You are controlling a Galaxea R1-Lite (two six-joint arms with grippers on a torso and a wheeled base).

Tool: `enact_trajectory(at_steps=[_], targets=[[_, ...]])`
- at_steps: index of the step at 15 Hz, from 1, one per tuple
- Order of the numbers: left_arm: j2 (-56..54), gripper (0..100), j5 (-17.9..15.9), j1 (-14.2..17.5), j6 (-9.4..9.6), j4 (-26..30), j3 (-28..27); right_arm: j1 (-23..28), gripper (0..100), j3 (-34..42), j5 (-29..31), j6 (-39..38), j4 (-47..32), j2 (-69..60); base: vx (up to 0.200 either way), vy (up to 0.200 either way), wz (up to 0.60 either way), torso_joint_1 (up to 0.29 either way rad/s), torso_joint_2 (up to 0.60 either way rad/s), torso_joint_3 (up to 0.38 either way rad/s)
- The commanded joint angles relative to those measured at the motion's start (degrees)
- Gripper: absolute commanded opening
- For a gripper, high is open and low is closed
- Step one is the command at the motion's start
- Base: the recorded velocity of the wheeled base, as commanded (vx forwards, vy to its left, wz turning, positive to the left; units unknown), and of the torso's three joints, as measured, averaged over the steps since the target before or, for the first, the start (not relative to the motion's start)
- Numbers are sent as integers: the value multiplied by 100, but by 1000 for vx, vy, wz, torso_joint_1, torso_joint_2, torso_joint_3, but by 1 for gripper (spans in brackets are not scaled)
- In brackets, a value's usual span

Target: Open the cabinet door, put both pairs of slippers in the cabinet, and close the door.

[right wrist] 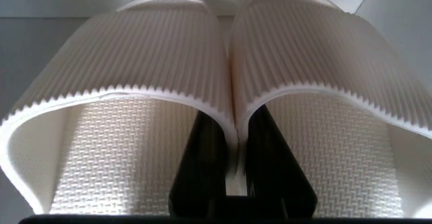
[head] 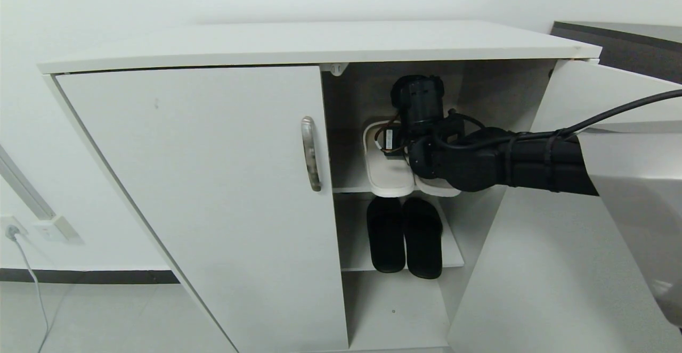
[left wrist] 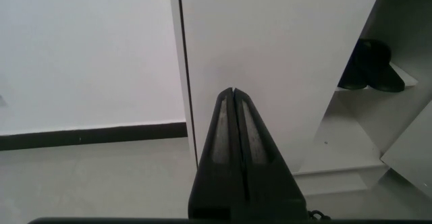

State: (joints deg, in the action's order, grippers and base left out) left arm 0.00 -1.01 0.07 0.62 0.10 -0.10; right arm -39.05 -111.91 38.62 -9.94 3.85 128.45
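Entry: the right tool (right wrist: 236, 150) is inside the cabinet (head: 319, 44). Its two fingers are closed on the adjoining straps of the white slippers (head: 390, 174), one finger inside each slipper, so that the straps are pinched together between them. The pair lies on the upper shelf (head: 347, 187) with toes toward the back. The heels are judged to sit at or slightly past the shelf's front edge. The black slippers (head: 405, 238) are set side by side on the middle shelf (head: 453, 254). The right door (head: 533, 268) is swung open and the left door (head: 202, 182) is closed. The left tool (left wrist: 233, 116) is held low in front of the left door, fingers pressed together, nothing gripped.

Risks noted:
- If the grip is released with the heels overhanging, the white pair could tip forward, drop onto the black pair or the floor, or be left where the door is fouled.
- If the fingers are opened too little before withdrawal, the ribbed straps could be caught and the pair dragged back out.
- The open door could be struck by the arm or its cable on the way out, being close alongside.
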Motion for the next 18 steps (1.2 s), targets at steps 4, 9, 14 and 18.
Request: enact_trajectory(at_steps=[4, 9, 14, 18], targets=[[0, 0, 22, 1, -1, -1, 1, 2, 0, 2, -4, -26, -7, 92, 0, 0, 0, 0, 0, 0], [0, 0, 57, 1, -36, -1, 1, 2, 0, 2, -4, -79, -86, 101, 0, 0, 0, 0, 0, 0], [0, 0, 57, 1, -36, -1, 1, -50, 100, 99, 5, -79, -192, -22, 0, 0, 0, 0, 0, 0], [0, 0, 57, 1, -36, -1, 1, -244, 100, 811, 40, -237, -148, -497, 0, 0, 0, 0, 0, 0]])
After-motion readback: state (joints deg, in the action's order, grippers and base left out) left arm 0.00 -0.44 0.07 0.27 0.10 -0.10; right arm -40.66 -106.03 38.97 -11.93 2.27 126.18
